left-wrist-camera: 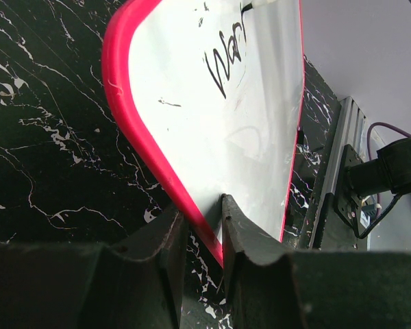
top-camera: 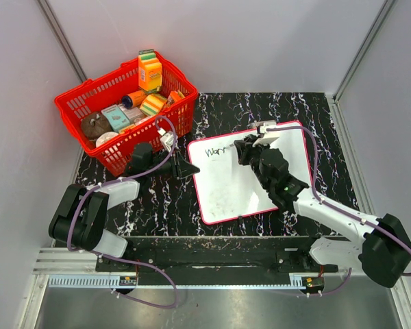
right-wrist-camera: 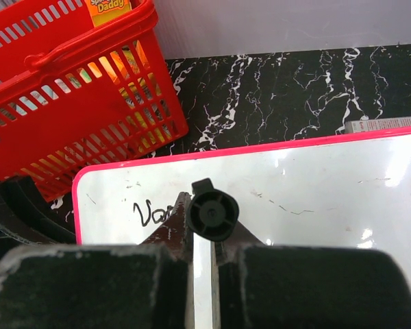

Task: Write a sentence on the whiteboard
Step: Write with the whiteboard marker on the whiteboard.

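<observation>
Writing [top-camera: 214, 150] is barely begun: we see only a few black letters on the whiteboard [top-camera: 246, 188], which is tilted up off the table [top-camera: 157, 205] with its pink edge pinched between the narrow jaws of our left gripper [left-wrist-camera: 204, 218]. Our right gripper [right-wrist-camera: 202, 229] is clamped on the marker [right-wrist-camera: 212, 214], its tip on the board just beyond those jaws, and we judge most of the sentence remains to be written.

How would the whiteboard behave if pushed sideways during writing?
Probably stiff: the whiteboard is held at a tilt, frame straight. Likely light and apt to slide on the smooth-looking table, which may be why the left fingers pinch its edge.
</observation>
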